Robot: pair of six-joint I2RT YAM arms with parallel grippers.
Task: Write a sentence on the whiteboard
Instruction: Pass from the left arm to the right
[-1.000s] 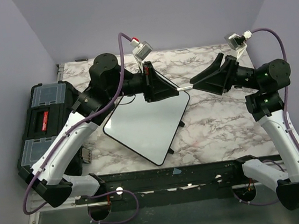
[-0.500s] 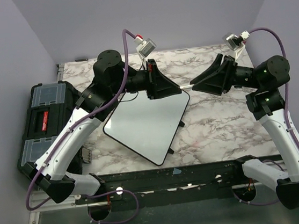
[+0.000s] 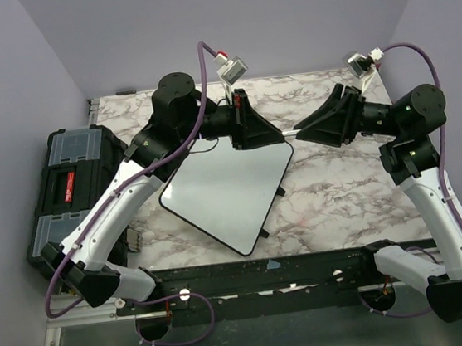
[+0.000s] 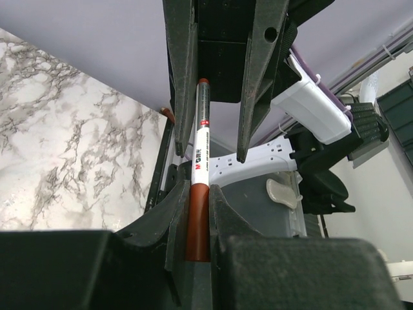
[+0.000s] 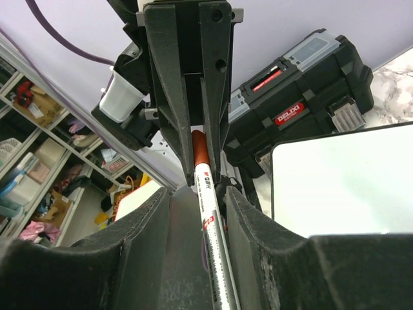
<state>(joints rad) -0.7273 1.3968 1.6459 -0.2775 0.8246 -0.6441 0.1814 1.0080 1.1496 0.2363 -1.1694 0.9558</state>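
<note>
The whiteboard lies tilted on the marble table, and its white face is bare; the sentence does not show anywhere. Above its far corner the two grippers meet tip to tip. My left gripper is shut on the red cap of a marker. The marker's white barrel runs between the fingers of my right gripper. Those fingers stand open, with a gap on each side of the barrel. The board's corner shows in the right wrist view.
A black toolbox with clear lid compartments sits at the table's left edge, beside the left arm. Purple walls close in the back and both sides. A black rail runs along the near edge.
My right gripper's jaws have narrowed around the marker barrel. The left arm has shifted slightly right and upward, still holding the marker cap.
</note>
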